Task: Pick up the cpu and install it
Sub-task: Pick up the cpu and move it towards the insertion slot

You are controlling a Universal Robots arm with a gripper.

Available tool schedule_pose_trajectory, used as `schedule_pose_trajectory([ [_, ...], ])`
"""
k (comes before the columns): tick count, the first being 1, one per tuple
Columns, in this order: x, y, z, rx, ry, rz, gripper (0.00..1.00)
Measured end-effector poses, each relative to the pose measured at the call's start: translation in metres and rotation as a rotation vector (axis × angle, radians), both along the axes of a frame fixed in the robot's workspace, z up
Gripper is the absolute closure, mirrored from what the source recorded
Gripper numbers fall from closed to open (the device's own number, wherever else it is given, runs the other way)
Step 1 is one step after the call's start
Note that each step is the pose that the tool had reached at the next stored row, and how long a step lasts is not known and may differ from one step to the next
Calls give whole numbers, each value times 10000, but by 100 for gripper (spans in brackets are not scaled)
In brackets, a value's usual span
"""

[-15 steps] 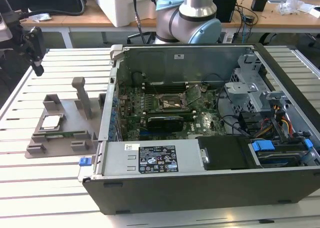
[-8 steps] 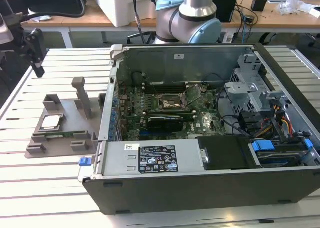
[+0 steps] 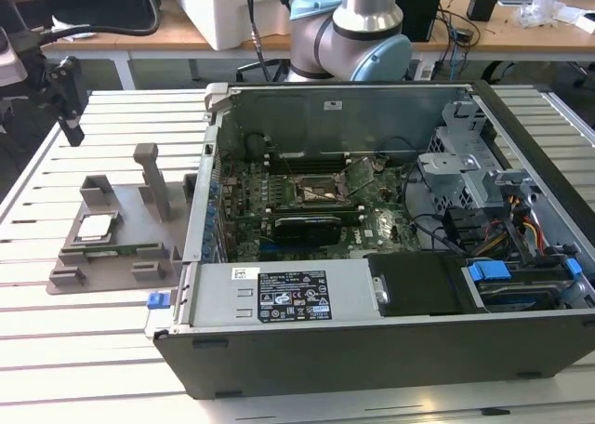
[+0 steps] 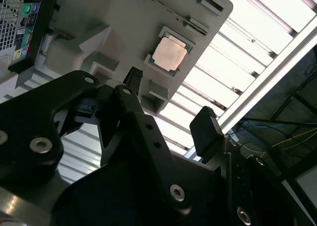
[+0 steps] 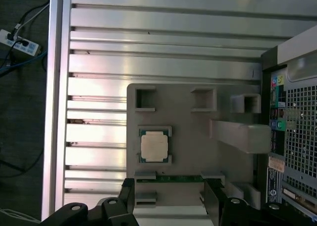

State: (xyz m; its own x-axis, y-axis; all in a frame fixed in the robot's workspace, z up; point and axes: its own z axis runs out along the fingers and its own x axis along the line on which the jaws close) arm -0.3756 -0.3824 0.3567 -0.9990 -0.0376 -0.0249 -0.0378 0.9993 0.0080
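Shiny square silver cpu (image 5: 153, 146), green-rimmed, seated in matte grey fixture plate (image 5: 188, 117), black gripper (image 5: 168, 190) spread, empty

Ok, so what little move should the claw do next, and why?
Probably ease the claw down toward the cpu. The claw is open and empty above the grey fixture plate, and the cpu lies untouched in its pocket there.

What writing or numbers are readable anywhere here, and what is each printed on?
White label on the silver box inside the computer case: print too small to read.
Sticker on the case's back, in the first wrist view: too blurred to read.
cpu top: no legible marking.
No other readable text.
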Motion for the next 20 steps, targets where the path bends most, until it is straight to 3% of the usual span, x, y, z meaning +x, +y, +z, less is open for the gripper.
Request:
schedule_pose_trajectory([
  [20, -1, 0, -79, 0, 0, 0, 33],
])
